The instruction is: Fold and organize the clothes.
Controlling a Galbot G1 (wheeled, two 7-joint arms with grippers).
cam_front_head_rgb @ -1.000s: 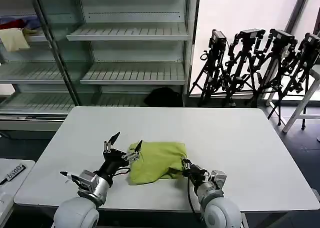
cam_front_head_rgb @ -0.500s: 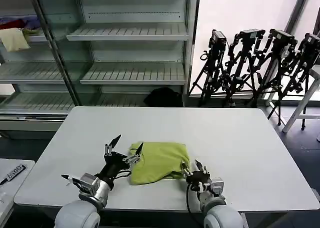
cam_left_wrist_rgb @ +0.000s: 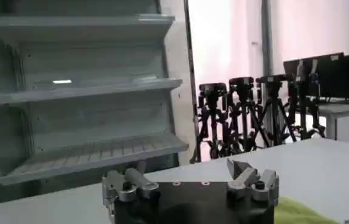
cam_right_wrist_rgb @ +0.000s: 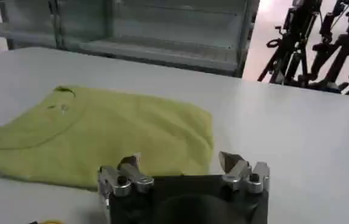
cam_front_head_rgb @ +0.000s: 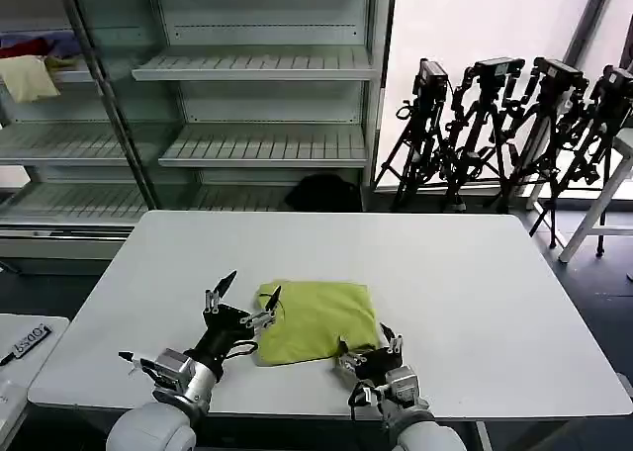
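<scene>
Lime T-shirt (cam_front_head_rgb: pixel 315 319) lay folded near the table's (cam_front_head_rgb: pixel 475 273) front edge; left gripper (cam_front_head_rgb: pixel 241 300) and right gripper (cam_front_head_rgb: pixel 368 348) flanked it, jaws wide, holding nothing; best withdrawn level, avoiding snagging the fabric

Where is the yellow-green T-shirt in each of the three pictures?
Head view: the T-shirt lies folded on the white table, near its front edge, between the left gripper and the right gripper.
Left wrist view: just a green corner at the lower right.
Right wrist view: it fills the middle left.
Shared landmark: the black tripods.
</scene>
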